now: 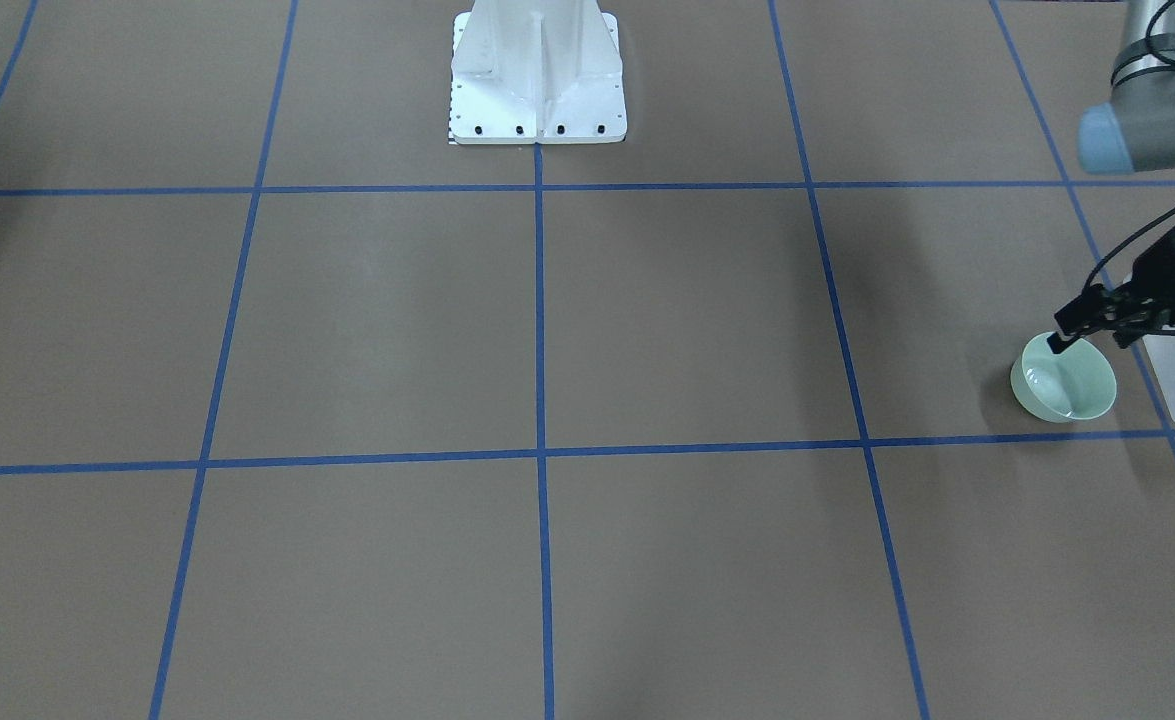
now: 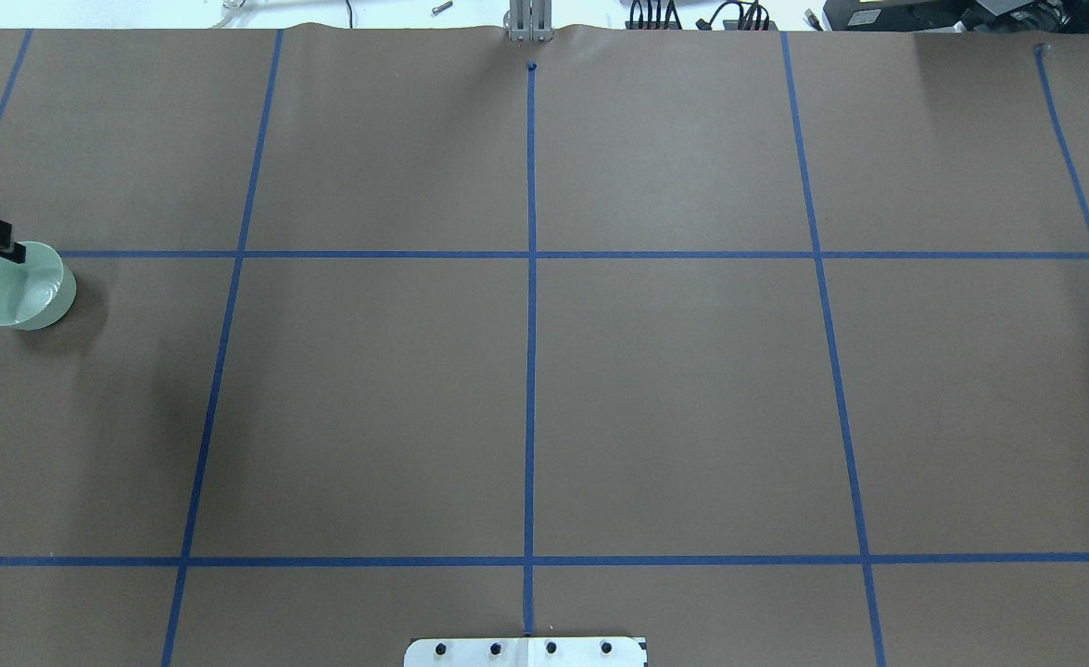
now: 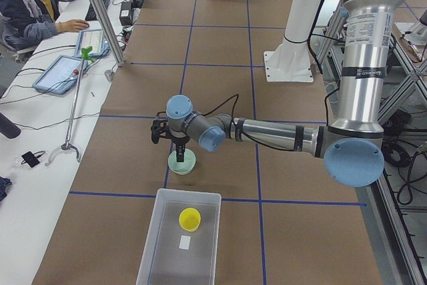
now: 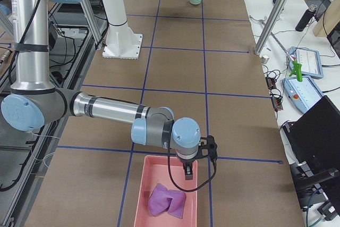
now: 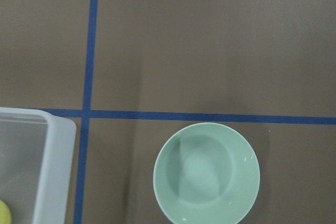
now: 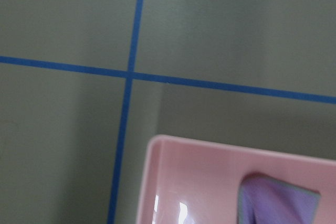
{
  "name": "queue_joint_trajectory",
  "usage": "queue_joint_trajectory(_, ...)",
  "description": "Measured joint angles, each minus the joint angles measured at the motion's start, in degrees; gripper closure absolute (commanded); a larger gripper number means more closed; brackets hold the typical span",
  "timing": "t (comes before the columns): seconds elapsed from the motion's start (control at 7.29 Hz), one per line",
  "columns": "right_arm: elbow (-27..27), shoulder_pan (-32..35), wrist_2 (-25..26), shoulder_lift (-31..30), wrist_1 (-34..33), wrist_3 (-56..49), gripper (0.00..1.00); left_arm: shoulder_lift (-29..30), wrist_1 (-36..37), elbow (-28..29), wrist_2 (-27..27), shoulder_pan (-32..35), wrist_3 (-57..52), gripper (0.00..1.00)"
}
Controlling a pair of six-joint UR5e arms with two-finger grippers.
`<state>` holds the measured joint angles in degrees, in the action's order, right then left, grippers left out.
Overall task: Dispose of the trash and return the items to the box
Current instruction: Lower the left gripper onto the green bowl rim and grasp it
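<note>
Bowl [image 1: 1064, 380] first: pale mint green, it is upright at the far left end of the brown surface [image 2: 674, 398], as the robot counts left, just outside the box [image 3: 160, 231]. A line of blue tape [image 5: 210, 117] runs close past it, and another strip lies between it and the box wall. From the left wrist I look straight down into it, and nothing lies inside.

Over it hangs the left hand [image 1: 1057, 343], arm stretched low across the surface. Its fingers read as one dark tip above the bowl's rim, on the side toward the robot, but are wide open, clear of that rim. I cannot tell whether the bowl's foot touches the surface.

The box is frosted white and open-topped. The yellow cup [image 3: 189, 219] stands inside it, beside a small white slip [image 3: 184, 242] on the floor of the box.

Well apart, at the other end of the surface, the right hand [image 4: 188, 173] hangs just above the near edge of a pink tray [image 4: 141, 206] that holds a crumpled purple wad [image 4: 167, 200]. Whether that hand's fingers are apart or together I cannot tell. The white base [image 1: 537, 75] stands between the two ends.
</note>
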<state>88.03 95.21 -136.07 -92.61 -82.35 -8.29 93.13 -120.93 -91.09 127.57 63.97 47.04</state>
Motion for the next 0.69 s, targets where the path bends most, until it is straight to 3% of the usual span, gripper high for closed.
queue_joint_trajectory(0.27,0.53,-6.75,-0.38,0.06,10.56,13.53,0.00,2.41,-1.34,2.31,-5.53,-5.10,3.16,0.05)
queue_joint_trajectory(0.41,0.58,-7.85,-0.59,-0.18,13.35,16.41,0.00,3.27,-1.60,3.76,-6.37,-5.72,3.14,0.17)
queue_joint_trajectory(0.55,0.58,-8.25,-0.75,-0.35,14.54,17.57,0.00,4.54,-1.86,5.68,-6.82,-5.94,3.10,0.97)
queue_joint_trajectory(0.69,0.61,-8.41,-0.84,-0.40,14.98,18.02,0.00,5.74,-2.02,7.24,-7.21,-6.01,3.23,1.00)
